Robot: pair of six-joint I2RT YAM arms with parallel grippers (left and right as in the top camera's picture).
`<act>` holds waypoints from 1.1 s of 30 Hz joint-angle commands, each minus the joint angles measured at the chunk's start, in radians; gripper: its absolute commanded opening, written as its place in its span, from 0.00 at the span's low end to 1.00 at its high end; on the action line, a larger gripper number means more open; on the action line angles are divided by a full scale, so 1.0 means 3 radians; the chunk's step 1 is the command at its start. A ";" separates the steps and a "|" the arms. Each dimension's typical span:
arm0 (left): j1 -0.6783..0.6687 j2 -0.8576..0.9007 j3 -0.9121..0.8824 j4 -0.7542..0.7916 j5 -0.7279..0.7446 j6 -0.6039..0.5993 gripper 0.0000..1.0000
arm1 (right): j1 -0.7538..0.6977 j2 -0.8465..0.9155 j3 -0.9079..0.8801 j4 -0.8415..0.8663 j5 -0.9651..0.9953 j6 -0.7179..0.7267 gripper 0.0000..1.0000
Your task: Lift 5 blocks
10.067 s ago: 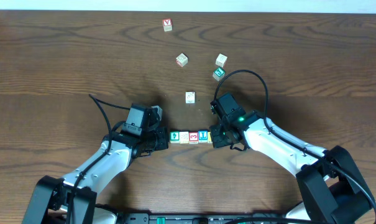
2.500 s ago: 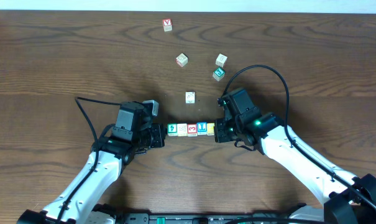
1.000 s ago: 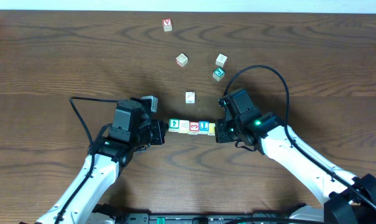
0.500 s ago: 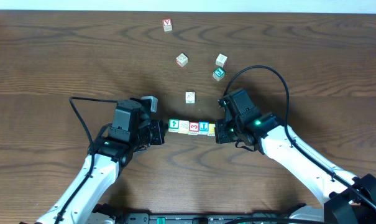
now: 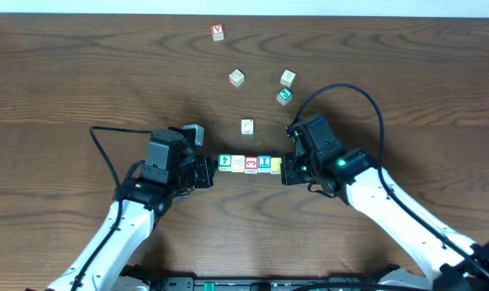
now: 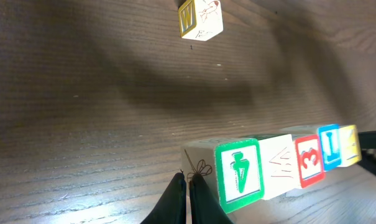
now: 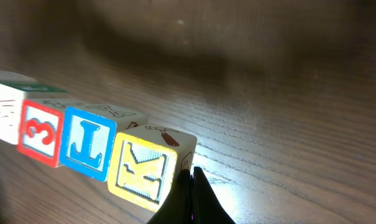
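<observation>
Five blocks form one tight row between my two grippers: green [image 5: 225,162], cream [image 5: 238,163], red "3" [image 5: 251,164], blue [image 5: 264,164], yellow [image 5: 275,166]. My left gripper [image 5: 212,170] is shut, its closed tips [image 6: 188,177] pressing the bare side of the green block [image 6: 239,172]. The right gripper [image 5: 283,170] is shut too, its tips [image 7: 192,171] against the outer side of the yellow block [image 7: 144,171]. Neither holds anything between its fingers. The row seems to hang a little above the wood, with a shadow under it.
Loose cubes lie beyond the row: one [image 5: 247,126] just behind it, shown with a "W" face [image 6: 201,18] in the left wrist view, then two cream ones [image 5: 237,78] [image 5: 288,78], a teal one [image 5: 284,96], and the red "V" cube [image 5: 218,31] farthest away.
Over ten seconds the row and both grippers have shifted away from the table's near edge. In the last second the row has barely moved, and the right arm has swung slightly right.
</observation>
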 commanded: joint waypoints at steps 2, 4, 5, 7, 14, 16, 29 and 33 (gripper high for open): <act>-0.0127 -0.0032 0.0156 0.0074 0.0834 -0.0043 0.07 | 0.0106 -0.0088 0.0196 0.0145 -0.0894 0.0000 0.01; -0.0127 -0.0032 0.0156 0.0076 0.0833 -0.0043 0.07 | 0.0106 -0.0088 0.0196 0.0139 -0.0895 0.0000 0.01; -0.0127 -0.0032 0.0156 0.0078 0.0834 -0.0043 0.07 | 0.0106 -0.0088 0.0196 0.0137 -0.0894 0.0000 0.01; -0.0127 -0.0032 0.0156 0.0076 0.0838 -0.0045 0.07 | 0.0106 -0.0088 0.0196 0.0139 -0.0895 0.0000 0.01; -0.0127 -0.0032 0.0161 0.0113 0.0858 -0.0106 0.07 | 0.0106 -0.0088 0.0196 0.0142 -0.0910 0.0000 0.01; -0.0127 -0.0033 0.0168 0.0112 0.0858 -0.0109 0.07 | 0.0106 -0.0088 0.0196 0.0150 -0.0931 0.0001 0.01; -0.0127 -0.0033 0.0215 0.0113 0.0935 -0.0170 0.07 | 0.0106 -0.0141 0.0196 0.0160 -0.0932 0.0001 0.01; -0.0127 -0.0036 0.0217 0.0113 0.0946 -0.0183 0.07 | 0.0106 -0.0170 0.0196 0.0160 -0.0932 0.0003 0.01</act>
